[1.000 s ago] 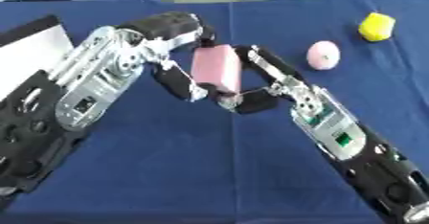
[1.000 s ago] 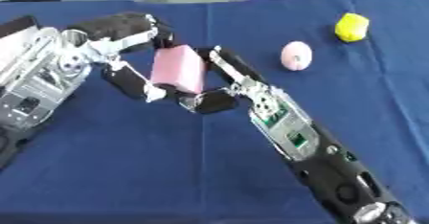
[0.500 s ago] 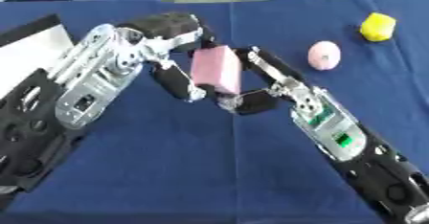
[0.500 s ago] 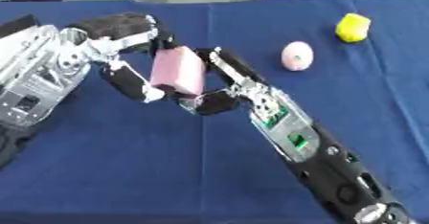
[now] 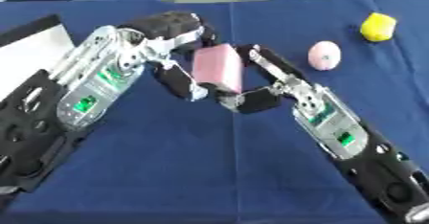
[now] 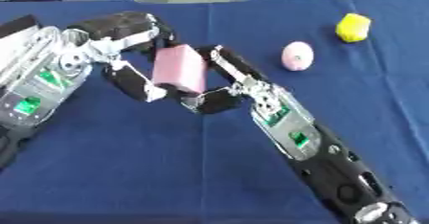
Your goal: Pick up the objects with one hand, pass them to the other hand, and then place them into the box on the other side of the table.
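Note:
A pink block point(image 5: 218, 67) hangs above the blue table at the centre, held from both sides. My left hand point(image 5: 172, 27) comes in from the left, its fingers curled over the block's top and its thumb point(image 5: 181, 83) against the lower left side. My right hand point(image 5: 255, 101) reaches up from the lower right, with fingers point(image 5: 270, 64) along the block's right side and the thumb under its bottom edge. A pink egg-shaped object point(image 5: 324, 55) and a yellow object point(image 5: 378, 27) lie on the cloth at the upper right.
A white box point(image 5: 25, 55) with a dark rim sits at the left edge, partly behind my left forearm. The blue cloth point(image 5: 167, 170) covers the whole table.

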You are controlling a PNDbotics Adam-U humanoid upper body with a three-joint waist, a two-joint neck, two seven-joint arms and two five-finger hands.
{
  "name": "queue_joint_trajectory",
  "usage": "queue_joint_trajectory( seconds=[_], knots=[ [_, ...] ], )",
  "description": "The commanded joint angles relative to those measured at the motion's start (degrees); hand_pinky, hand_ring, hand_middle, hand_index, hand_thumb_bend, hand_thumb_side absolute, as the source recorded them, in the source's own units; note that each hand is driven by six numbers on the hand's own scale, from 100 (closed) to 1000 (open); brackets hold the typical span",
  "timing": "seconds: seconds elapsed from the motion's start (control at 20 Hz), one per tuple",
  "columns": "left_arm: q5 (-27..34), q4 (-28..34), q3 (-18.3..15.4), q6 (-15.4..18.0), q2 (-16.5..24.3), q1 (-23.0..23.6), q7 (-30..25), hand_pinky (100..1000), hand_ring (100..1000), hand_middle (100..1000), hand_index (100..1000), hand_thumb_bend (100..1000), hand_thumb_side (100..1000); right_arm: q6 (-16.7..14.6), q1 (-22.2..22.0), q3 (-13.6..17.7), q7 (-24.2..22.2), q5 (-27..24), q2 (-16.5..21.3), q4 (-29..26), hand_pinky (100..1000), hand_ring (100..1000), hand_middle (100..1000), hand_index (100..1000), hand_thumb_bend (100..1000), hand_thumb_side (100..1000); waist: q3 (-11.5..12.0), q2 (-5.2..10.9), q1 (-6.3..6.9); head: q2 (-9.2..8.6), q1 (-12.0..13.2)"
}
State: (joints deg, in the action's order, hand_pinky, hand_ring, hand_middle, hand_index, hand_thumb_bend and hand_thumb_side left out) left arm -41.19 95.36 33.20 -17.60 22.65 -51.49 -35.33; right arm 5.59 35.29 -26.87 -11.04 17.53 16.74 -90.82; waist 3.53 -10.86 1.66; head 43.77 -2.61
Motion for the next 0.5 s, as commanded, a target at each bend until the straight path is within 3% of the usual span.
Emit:
queue_joint_trajectory(
  seconds=[0.05, 0.3, 0.5],
  knots=[
    [-1.2, 0.63, -1.47, 0.29, 1.96, -1.46, 0.09, 579, 493, 414, 484, 100, 100, -0.68, 0.02, 0.12, -2.59, 1.81, 1.95, -0.51, 857, 818, 696, 842, 267, 100, -0.05, 2.22, 0.52, 0.34, 0.16],
    [-1.66, 0.61, -1.51, 0.41, 2.1, -1.45, -0.5, 574, 494, 410, 491, 100, 100, -1.12, 0.04, 0.22, -3.84, 3.2, 2.08, -0.78, 878, 834, 717, 862, 312, 100, 0.0, 2.26, 0.51, 0.34, 0.14],
    [-2.18, 0.64, -1.51, 0.64, 2.22, -1.38, -0.87, 570, 493, 409, 489, 100, 100, -1.41, -0.05, 0.26, -5.0, 4.71, 2.19, -0.9, 897, 852, 735, 882, 286, 249, 0.02, 2.26, 0.48, 0.34, 0.16]
  ],
)
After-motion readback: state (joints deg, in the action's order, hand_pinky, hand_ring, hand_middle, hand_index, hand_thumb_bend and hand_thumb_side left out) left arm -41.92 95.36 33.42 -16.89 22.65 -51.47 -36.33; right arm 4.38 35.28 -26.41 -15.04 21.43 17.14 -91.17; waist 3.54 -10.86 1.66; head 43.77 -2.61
